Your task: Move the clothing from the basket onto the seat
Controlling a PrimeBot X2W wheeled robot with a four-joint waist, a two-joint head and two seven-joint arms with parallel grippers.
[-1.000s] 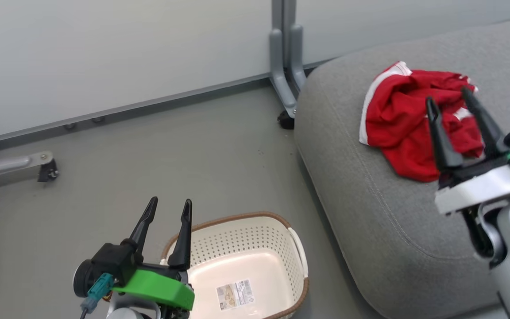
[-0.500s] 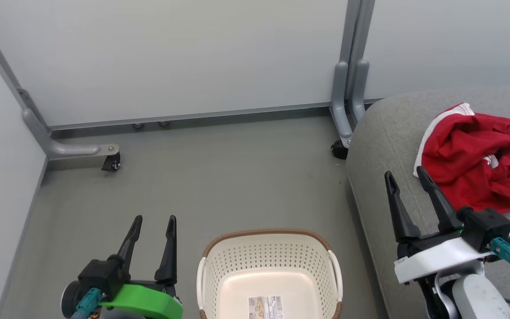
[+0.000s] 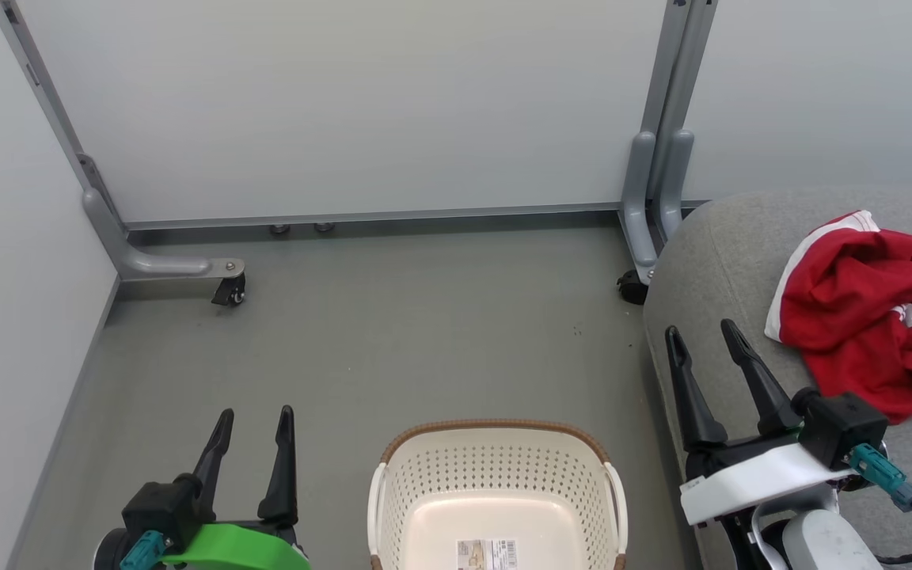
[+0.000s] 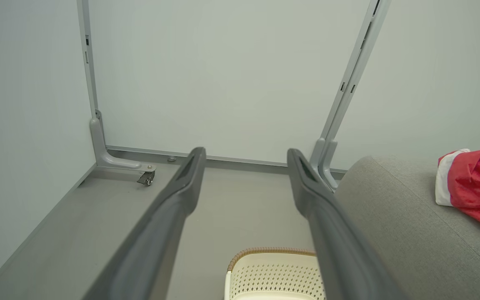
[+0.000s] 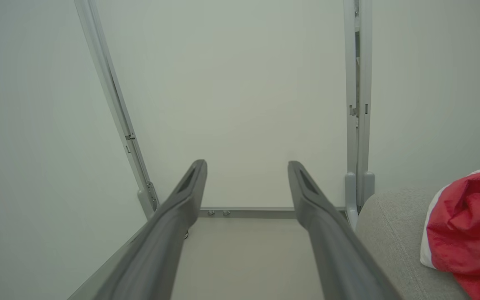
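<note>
Right gripper spread wide, holding nothing, just left of clothing heaped near left edge of seat; left gripper wide too, beside basket.

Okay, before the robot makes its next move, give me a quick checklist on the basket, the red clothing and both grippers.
1. Basket holds no clothing in the part in view, just a paper label: ok.
2. Clothing lies on the seat: ok.
3. Both garments are in that pile: cannot tell.
4. Left gripper open, empty: ok.
5. Right gripper open, empty, apart from the clothing: ok.
</note>
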